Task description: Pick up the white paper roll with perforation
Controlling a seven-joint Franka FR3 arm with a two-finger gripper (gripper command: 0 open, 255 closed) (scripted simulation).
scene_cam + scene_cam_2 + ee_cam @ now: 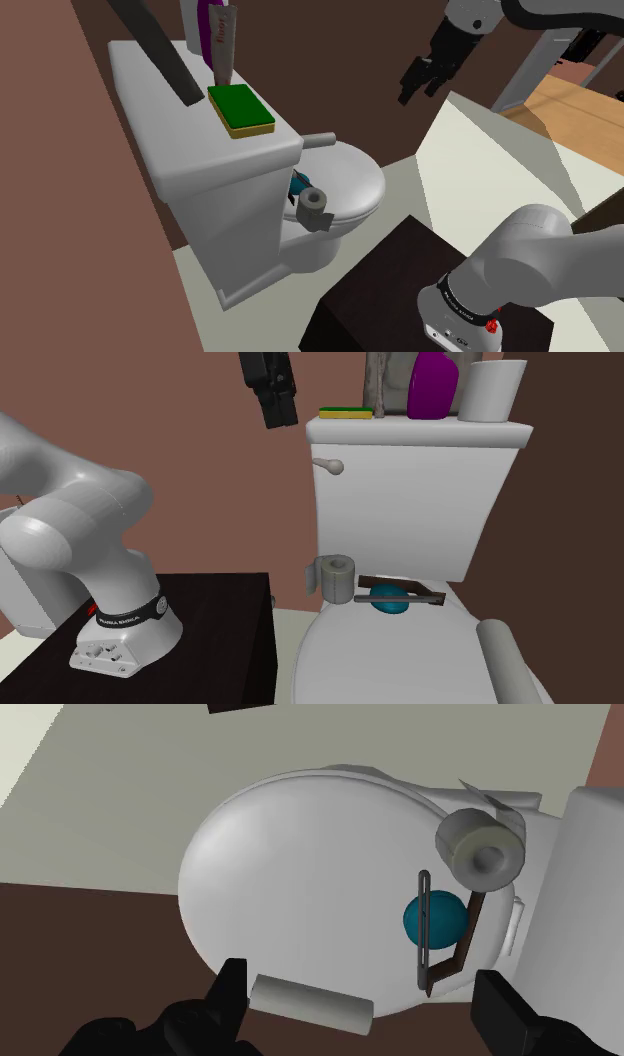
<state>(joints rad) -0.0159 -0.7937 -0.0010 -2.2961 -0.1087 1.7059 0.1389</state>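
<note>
A pale grey paper roll (313, 203) (335, 574) (480, 847) with a loose sheet hanging off it sits at the back corner of the closed toilet lid (300, 864), beside the tank. A second white roll (492, 390) stands upright on the tank top. A third pale cylinder (310, 1002) (500, 652) lies against the lid's rim. My gripper (420, 88) (278, 412) (365, 1004) hangs high above the toilet, open and holding nothing. In the wrist view the lying cylinder is nearest its fingers.
A teal lump (435, 919) (388, 599) under a bent brown-and-grey tool lies on the lid near the hinge. On the tank (150, 90) are a green sponge (240, 108) (346, 413), a purple bottle (432, 382) and a tube (225, 45). The flush handle (320, 139) sticks out. My dark stand (390, 290) is close by.
</note>
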